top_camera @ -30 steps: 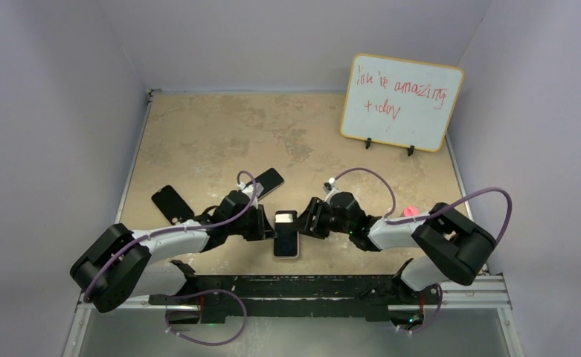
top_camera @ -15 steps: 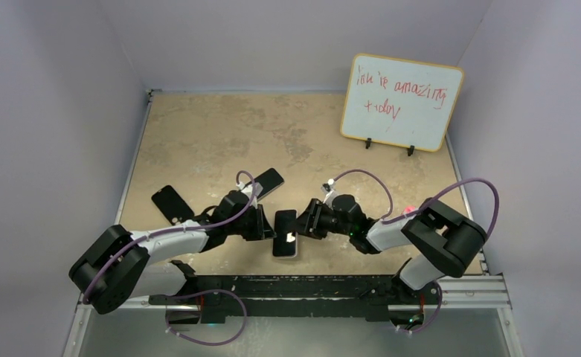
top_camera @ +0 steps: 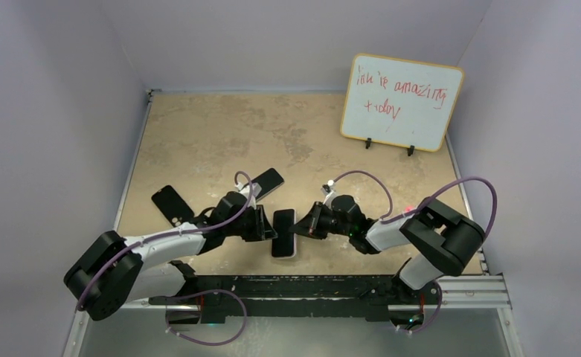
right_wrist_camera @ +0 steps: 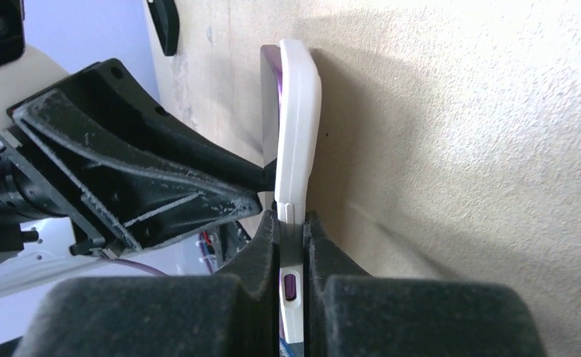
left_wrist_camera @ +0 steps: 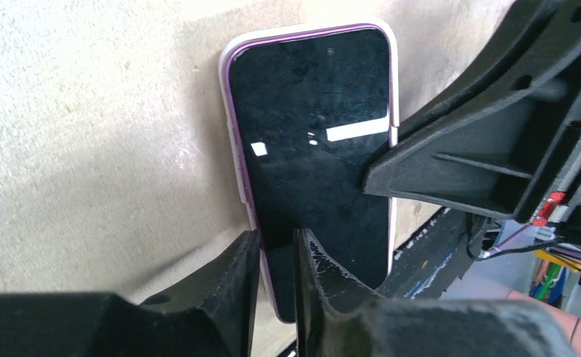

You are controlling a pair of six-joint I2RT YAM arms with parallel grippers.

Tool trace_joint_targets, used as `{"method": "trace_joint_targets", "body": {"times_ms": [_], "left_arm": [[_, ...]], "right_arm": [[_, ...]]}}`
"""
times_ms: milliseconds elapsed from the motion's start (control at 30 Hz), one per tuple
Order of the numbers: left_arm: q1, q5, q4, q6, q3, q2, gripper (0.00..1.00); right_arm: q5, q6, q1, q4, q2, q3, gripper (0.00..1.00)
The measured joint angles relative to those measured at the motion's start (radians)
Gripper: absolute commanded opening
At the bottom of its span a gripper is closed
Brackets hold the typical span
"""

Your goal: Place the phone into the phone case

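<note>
Table: tan, mottled board [top_camera: 213, 134] with darker blotches, boxed in by pale lilac-grey walls on three sides. The whiteboard [top_camera: 402, 101] is propped at the far right with red handwriting on it; everything below is placed from it.

Phone [top_camera: 284, 233]: well to the near-left of the whiteboard, mid-table, between the two arms. It has a black screen with a purple rim. The left wrist view shows it sitting inside the white phone case [left_wrist_camera: 309, 24], whose lip shows along the top and both long sides. Whether it is fully seated cannot be told. The pair is tipped up off the board, screen toward the left arm; the right wrist view catches the case edge-on, with its shadow on the table.

Left gripper [left_wrist_camera: 274, 242]: jaws slightly open, at the phone's long side.

Right gripper [right_wrist_camera: 291, 219]: jaws nearly closed, clamped on the opposite long edge of the case, over a small purple side button.

Two black slabs [top_camera: 172, 204] [top_camera: 267, 181] lie flat farther left of the whiteboard, apart from the phone.

A metal rail [top_camera: 309, 286] runs along the near edge, nearer than the whiteboard and the phone.
</note>
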Motion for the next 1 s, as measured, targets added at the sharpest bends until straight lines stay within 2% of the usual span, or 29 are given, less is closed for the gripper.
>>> {"method": "trace_joint_targets", "body": {"times_ms": [133,300,367,667,800,1000], "left_arm": [[-0.005,0.020,-0.028,-0.004,0.001,-0.071,0.53],[-0.005,0.035,-0.141,0.024,0.072,-0.213,0.72],[-0.003,0.037,-0.159,0.037,0.098,-0.254,0.77],[0.012,0.126,-0.187,0.068,0.227,-0.441,0.83],[0.012,0.177,-0.182,0.068,0.231,-0.479,0.84],[0.012,0.214,-0.181,0.068,0.231,-0.509,0.83]], "right_arm": [[-0.010,-0.006,0.000,-0.010,-0.023,0.000,0.00],[-0.029,-0.047,-0.010,-0.067,-0.153,0.000,0.00],[-0.047,-0.082,-0.019,-0.105,-0.238,0.000,0.00],[-0.144,-0.248,-0.041,-0.286,-0.637,0.010,0.00],[-0.209,-0.275,-0.041,-0.319,-0.702,0.022,0.00],[-0.300,-0.266,-0.041,-0.289,-0.713,0.023,0.00]]}}
